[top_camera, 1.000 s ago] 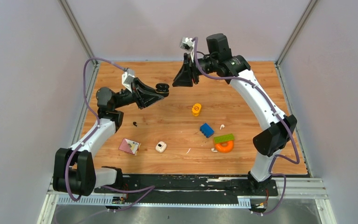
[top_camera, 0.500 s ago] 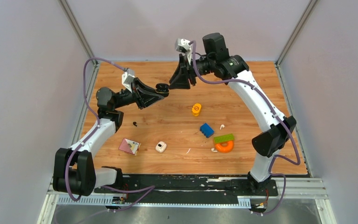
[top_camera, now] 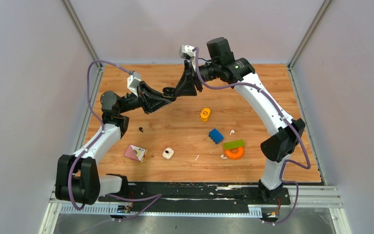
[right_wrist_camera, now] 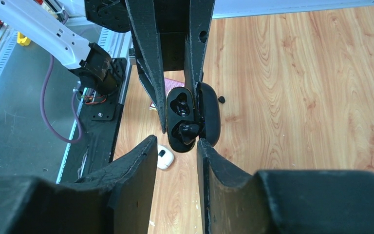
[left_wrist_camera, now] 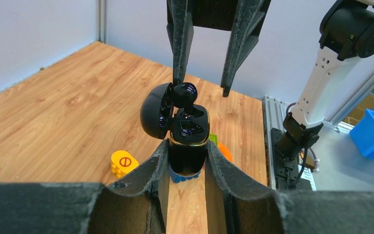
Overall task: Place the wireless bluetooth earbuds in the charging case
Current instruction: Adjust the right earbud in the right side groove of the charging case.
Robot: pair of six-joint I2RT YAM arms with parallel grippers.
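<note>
Black charging case sits clamped in the raised left gripper. Over it the right gripper reaches, jaws apart, empty; how far the earbud is seated is unclear.

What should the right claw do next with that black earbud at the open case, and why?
Probably ease the right claw down to press the black earbud fully home: it sticks up from the open case, which the left claw grips, and the right claw stands open, not pinching it.
</note>
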